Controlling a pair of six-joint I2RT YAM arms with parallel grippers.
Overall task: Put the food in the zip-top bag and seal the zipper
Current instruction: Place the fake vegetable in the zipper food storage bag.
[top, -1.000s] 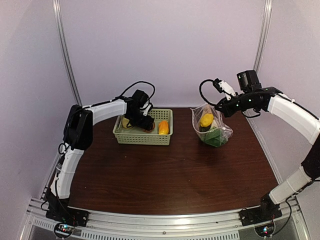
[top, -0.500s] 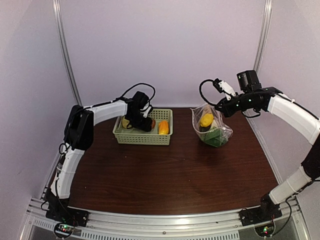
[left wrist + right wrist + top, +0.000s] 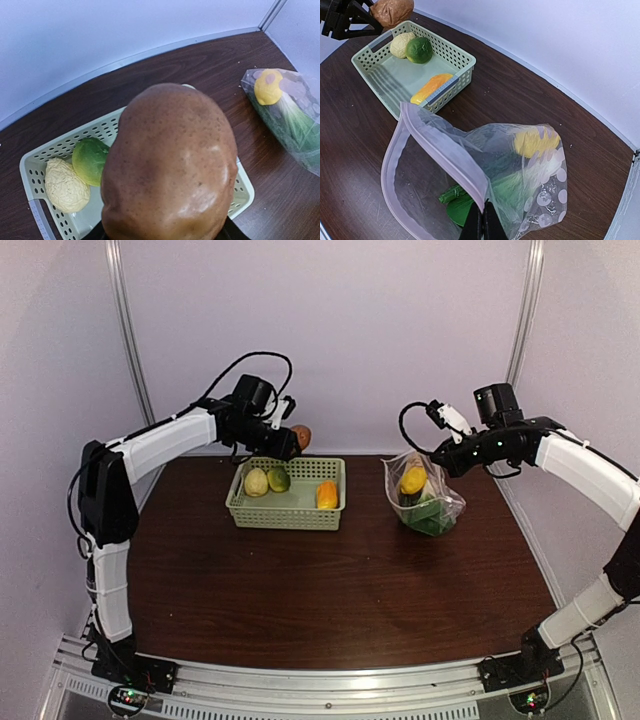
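Note:
My left gripper (image 3: 288, 439) is shut on a brown, potato-like food piece (image 3: 301, 436), held in the air above the back of the pale green basket (image 3: 290, 516). That piece (image 3: 170, 165) fills the left wrist view and hides the fingers. My right gripper (image 3: 482, 222) is shut on the zipper strip (image 3: 445, 150) of the zip-top bag (image 3: 540, 195), holding the mouth open and raised. Inside the bag lie a yellow piece (image 3: 536, 141), a leafy green stalk (image 3: 520, 182) and a dark green piece (image 3: 457, 206). No slider tab shows.
In the basket lie a pale yellow piece (image 3: 256, 481), a green round piece (image 3: 279, 478) and an orange piece (image 3: 327, 494). The bag (image 3: 425, 498) stands right of the basket on the dark wooden table (image 3: 340, 590). White walls close the back and sides.
My left gripper closed on the brown piece in the basket and lifted it up and toward the back. The right arm and the bag stayed still.

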